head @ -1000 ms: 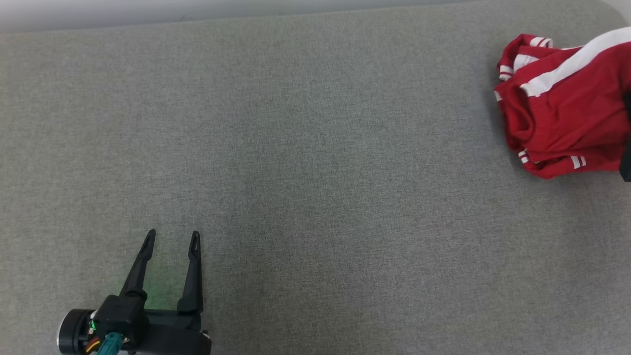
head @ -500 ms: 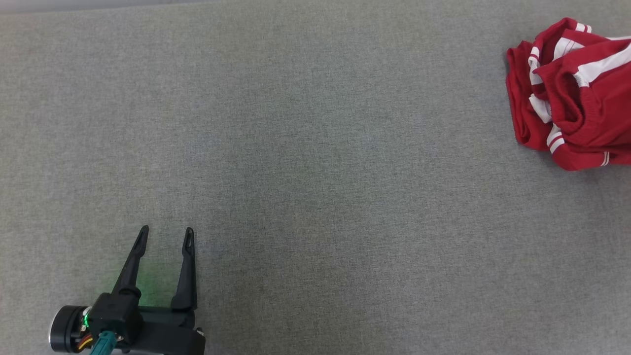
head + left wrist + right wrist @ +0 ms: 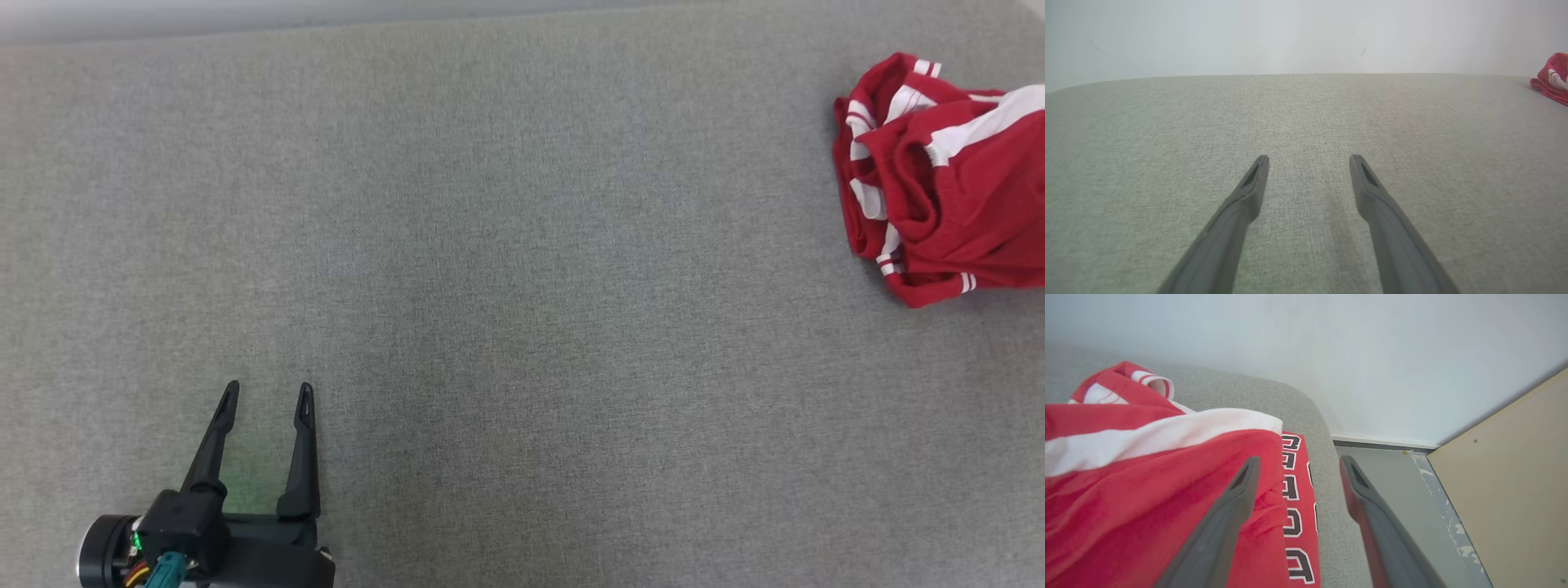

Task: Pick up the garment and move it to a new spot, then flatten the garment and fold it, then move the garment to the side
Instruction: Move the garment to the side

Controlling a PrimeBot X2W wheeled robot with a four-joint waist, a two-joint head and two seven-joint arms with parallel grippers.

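The red garment [image 3: 947,188] lies crumpled at the surface's [image 3: 522,286] far right corner and is cut off by the head view's edge. It has white stripes and lettering I can't read. The right end effector [image 3: 1299,458] hangs released over it. The left end effector [image 3: 268,385] is released and empty, near the front left.

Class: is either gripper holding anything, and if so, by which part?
Nothing is held. The left gripper is open above the grey fabric surface. The right gripper is open over the edge of the crumpled red-and-white cloth garment, clamping nothing.
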